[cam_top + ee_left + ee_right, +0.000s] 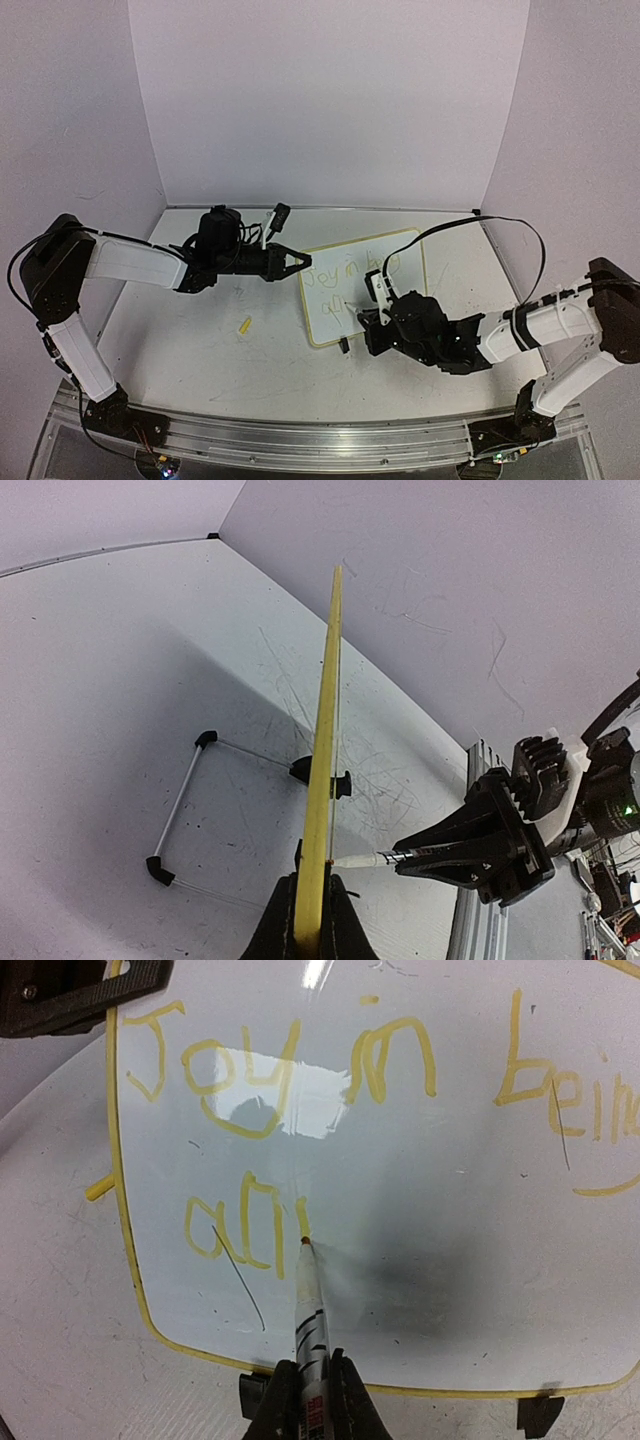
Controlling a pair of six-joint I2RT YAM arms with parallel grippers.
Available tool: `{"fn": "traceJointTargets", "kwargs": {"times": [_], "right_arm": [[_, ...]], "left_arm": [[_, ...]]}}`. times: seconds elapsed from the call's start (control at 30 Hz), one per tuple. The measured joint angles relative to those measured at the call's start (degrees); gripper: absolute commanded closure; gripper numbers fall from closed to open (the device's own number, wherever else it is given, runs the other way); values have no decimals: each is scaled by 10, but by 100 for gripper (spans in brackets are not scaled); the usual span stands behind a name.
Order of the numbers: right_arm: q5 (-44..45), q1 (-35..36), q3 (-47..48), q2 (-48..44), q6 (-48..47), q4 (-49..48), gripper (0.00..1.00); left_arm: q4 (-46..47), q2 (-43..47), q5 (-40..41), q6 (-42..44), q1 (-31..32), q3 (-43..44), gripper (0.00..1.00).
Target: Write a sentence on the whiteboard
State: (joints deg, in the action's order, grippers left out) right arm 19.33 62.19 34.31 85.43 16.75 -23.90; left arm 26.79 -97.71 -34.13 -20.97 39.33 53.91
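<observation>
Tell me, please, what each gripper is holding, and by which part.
Left gripper clamps the whiteboard by its rim; right gripper holds the pen by its barrel.

Whiteboard sits on table a bit right of centre, btwn the arms: left gripper at its far-left edge w/ the rim btwn the fingers, right gripper at its near side w/ pen in the jaws. Sentence runs across the board in 2 lines, pen tip touching at end of lower line. Small loose piece lies on table left of board, apart from it; clip feet on board's near edge.
</observation>
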Motion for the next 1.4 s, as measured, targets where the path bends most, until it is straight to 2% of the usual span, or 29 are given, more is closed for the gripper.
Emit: {"fn": "traceJointTargets", "kwargs": {"times": [0.83,1.4], "right_arm": [[-6,1,-11,-4,15,8,100],[28,2,14,-2,12,24,100]], "left_arm": [[-3,0,0,1,0,1,100],[-4,2,3,2,0,1,100]]}}
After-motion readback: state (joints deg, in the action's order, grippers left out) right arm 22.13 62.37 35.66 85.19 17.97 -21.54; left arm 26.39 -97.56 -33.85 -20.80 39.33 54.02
